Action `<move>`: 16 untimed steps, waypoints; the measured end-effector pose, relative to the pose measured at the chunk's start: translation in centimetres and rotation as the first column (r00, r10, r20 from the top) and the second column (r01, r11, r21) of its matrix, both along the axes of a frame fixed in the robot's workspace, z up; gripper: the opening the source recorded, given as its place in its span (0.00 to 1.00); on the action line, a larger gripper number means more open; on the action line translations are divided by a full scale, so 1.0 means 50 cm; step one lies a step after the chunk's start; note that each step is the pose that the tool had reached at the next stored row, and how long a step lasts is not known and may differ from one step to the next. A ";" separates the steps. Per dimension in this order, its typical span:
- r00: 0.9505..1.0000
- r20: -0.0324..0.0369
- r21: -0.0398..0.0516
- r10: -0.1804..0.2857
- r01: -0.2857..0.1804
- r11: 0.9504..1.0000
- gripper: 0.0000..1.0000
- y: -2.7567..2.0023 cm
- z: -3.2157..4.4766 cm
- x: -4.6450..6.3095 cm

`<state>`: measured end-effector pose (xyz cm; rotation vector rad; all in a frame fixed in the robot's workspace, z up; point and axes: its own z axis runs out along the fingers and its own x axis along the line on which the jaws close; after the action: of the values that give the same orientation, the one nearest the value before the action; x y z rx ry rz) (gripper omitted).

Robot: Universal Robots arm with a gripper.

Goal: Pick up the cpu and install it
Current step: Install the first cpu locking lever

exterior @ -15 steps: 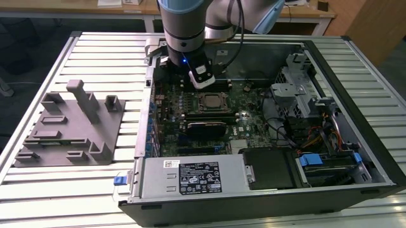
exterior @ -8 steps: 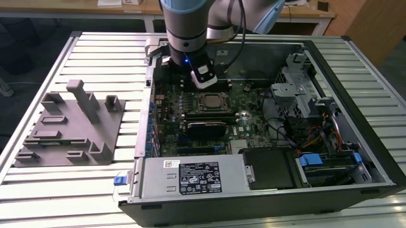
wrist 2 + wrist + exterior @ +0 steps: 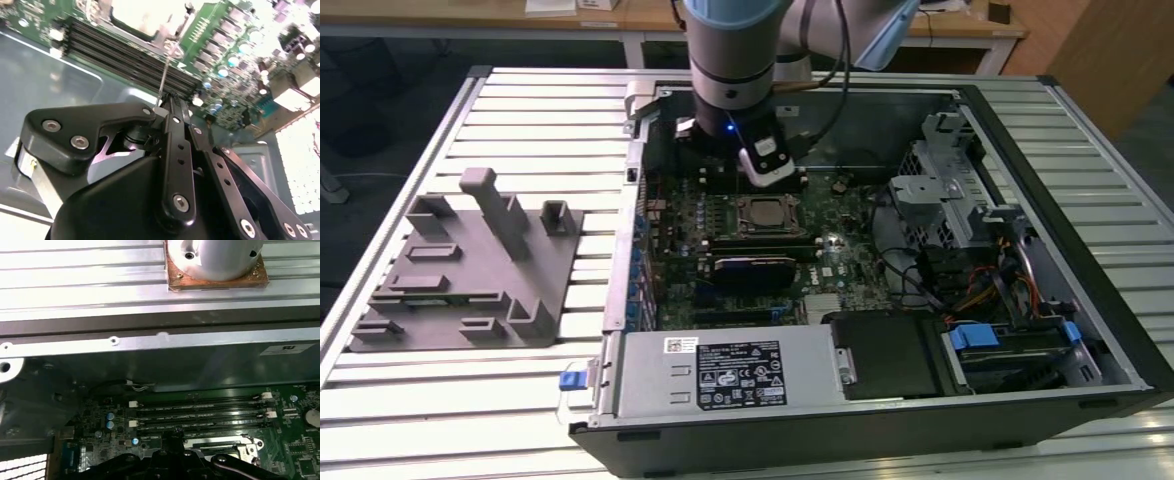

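Observation:
The cpu (image 3: 765, 213), a pale silver square, lies flat in the motherboard socket inside the open computer case (image 3: 1067, 330). It shows as a bright plate (image 3: 137, 15) in the second wrist view. My gripper (image 3: 767, 183) hangs just behind the socket, over the memory slots (image 3: 200, 410). Its black fingers (image 3: 172, 107) are drawn together, and a thin metal socket lever (image 3: 165, 75) rises from the socket and ends between the tips. In the first wrist view the gripper's black links (image 3: 172, 460) sit right by the socket frame (image 3: 220, 445).
A black finned module (image 3: 754, 268) lies in front of the socket. At the exterior view's left a big grey plastic block with upright posts (image 3: 467, 270) stands on the slatted table. Drive cages and cables (image 3: 961, 230) fill the case's right side, and the power supply (image 3: 720, 370) its front.

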<state>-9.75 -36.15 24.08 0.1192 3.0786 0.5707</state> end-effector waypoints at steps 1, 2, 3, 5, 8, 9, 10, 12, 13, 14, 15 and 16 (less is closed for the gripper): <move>1.000 0.000 0.000 0.000 0.000 1.000 0.11 0.0000 0.000 0.005; 1.000 0.000 0.000 0.000 0.000 1.000 0.11 0.0000 0.000 0.010; 1.000 0.000 0.000 0.000 0.000 1.000 0.11 0.0000 0.000 0.015; 1.000 0.000 0.000 0.000 0.000 1.000 0.11 0.0000 0.000 0.026; 1.000 0.000 0.000 0.000 0.000 1.000 0.11 0.0000 0.000 0.043; 1.000 0.000 0.000 0.000 0.000 1.000 0.11 0.0000 0.000 0.049; 1.000 0.000 -0.001 0.000 0.000 1.000 0.11 0.0000 0.000 0.054; 1.000 0.000 -0.001 0.000 0.000 1.000 0.11 0.0000 0.000 0.065; 1.000 0.000 -0.001 0.000 0.000 1.000 0.11 0.0001 0.000 0.070; 1.000 0.000 -0.001 0.000 0.000 1.000 0.11 0.0000 0.000 0.075; 1.000 0.000 -0.002 0.000 0.000 1.000 0.11 0.0001 0.000 0.080; 1.000 0.000 -0.002 0.000 0.000 1.000 0.11 0.0001 0.000 0.085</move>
<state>-5.50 -36.15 24.08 0.1192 3.0794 0.5678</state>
